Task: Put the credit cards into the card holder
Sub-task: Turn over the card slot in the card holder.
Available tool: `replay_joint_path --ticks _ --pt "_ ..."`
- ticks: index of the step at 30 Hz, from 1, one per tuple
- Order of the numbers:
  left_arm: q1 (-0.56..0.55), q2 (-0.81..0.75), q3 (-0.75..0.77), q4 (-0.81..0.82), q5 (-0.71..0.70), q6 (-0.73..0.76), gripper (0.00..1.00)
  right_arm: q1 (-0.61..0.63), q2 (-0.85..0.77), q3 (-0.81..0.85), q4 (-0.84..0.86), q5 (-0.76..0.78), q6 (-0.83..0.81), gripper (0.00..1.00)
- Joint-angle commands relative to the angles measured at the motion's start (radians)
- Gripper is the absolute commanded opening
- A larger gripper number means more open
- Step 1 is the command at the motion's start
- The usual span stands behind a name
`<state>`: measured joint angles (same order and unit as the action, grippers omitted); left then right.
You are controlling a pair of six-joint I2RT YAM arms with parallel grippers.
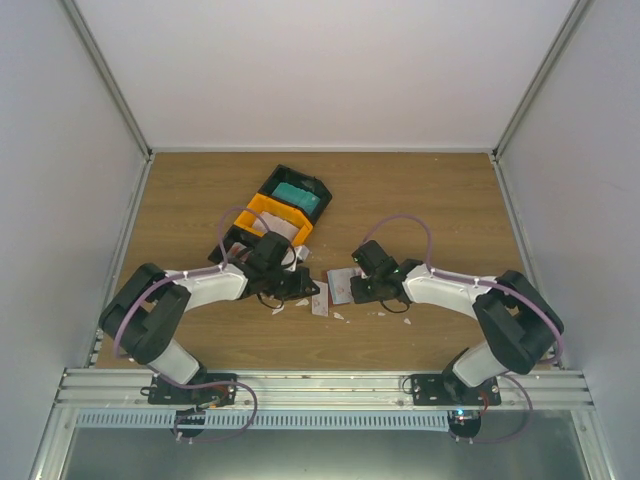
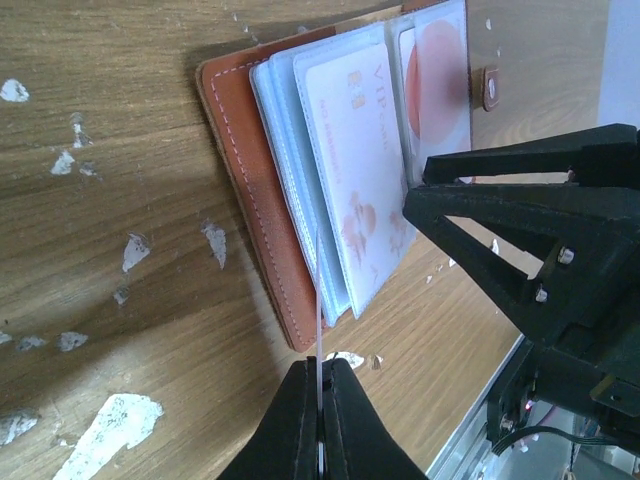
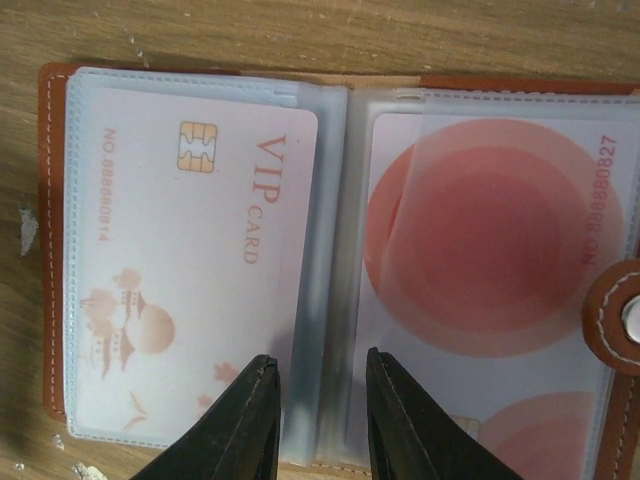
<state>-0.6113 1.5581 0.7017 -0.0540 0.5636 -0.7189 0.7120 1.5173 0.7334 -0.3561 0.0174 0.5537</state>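
Observation:
The brown card holder (image 2: 250,190) lies open on the table, its clear sleeves showing. A whitish VIP card (image 3: 190,270) sits in the left sleeve and a red-and-white card (image 3: 480,260) in the right sleeve. My left gripper (image 2: 320,368) is shut on a thin whitish card (image 2: 319,300), seen edge-on, whose far edge reaches the sleeves' open ends. My right gripper (image 3: 322,365) is open, its fingers straddling the holder's middle fold. A teal card (image 1: 297,195) lies in the tray. In the top view the two grippers, left (image 1: 303,287) and right (image 1: 352,280), meet at the holder (image 1: 340,293).
The black-and-orange three-bin tray (image 1: 262,212) stands behind the left gripper. White scraps (image 2: 115,420) are scattered over the wood round the holder. The holder's snap tab (image 3: 620,320) sticks out on its right side. A metal rail (image 1: 320,385) runs along the near edge.

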Motion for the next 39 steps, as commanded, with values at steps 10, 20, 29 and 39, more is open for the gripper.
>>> replay_joint_path --ticks 10,20,29,39 --pt "0.004 0.07 0.042 0.107 0.06 0.007 0.0 -0.006 0.05 -0.037 0.01 -0.008 -0.008 0.27" --pt "0.004 0.114 0.049 0.114 0.072 -0.005 0.0 -0.006 0.048 -0.05 0.017 -0.008 -0.001 0.27" --pt "0.004 0.131 0.063 0.136 0.129 0.018 0.0 -0.006 0.046 -0.057 0.025 -0.01 0.003 0.26" --pt "0.003 0.177 0.091 0.137 0.17 0.041 0.0 -0.009 -0.019 -0.039 0.031 -0.005 0.011 0.3"
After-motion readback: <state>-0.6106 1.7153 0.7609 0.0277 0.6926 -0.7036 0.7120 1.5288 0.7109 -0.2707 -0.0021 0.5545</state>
